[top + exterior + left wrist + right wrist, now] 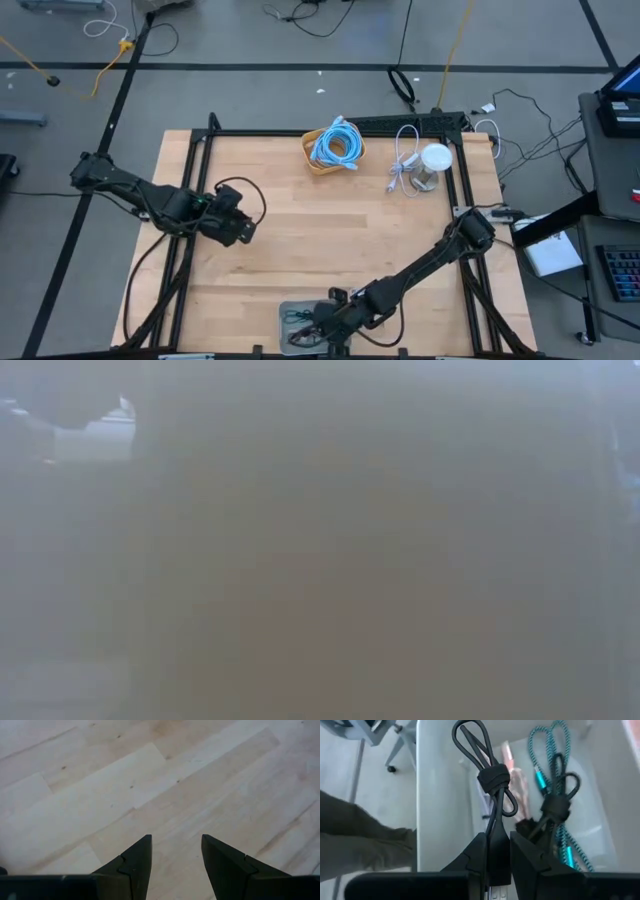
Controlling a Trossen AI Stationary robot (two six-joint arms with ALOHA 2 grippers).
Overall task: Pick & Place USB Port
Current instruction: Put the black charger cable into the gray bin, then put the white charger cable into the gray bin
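**Black cable lifted over the tray at the table's near edge**

Pale wooden boards (pixel 330 225) fill the work surface, with grey floor and loose wiring around it. At the near edge the right gripper (pixel 497 851) hangs over a shallow grey tray (pixel 288 318), its two fingers clamped on a bundled black USB cable (pixel 490 780). The cable sticks out straight ahead of the fingertips, its loops cinched by a dark tie. Beyond the fingertips, inside the tray, lies a teal braided cable (pixel 555 780) with its own tie, just beside a pinkish item I cannot identify.

The grasp looks made, so the step in hand is either carrying the cable out of the tray or lowering it in; the pictures do not settle which. Either way, the next move calls for opening the right gripper to let the cable go, with the dangling loops clear of the teal cable, so they do not snag.

The left gripper (pixel 175 855) waits over bare boards, well apart from the tray, fingers apart and empty.

Far beyond both grippers sit a wicker basket (pixel 318 160) of blue cable and a white cable beside a small jar (pixel 432 165).

Hard to read: the low view is fogged out entirely. From above, the right arm covers much of the tray. The cable's metal plug does show between the fingers.
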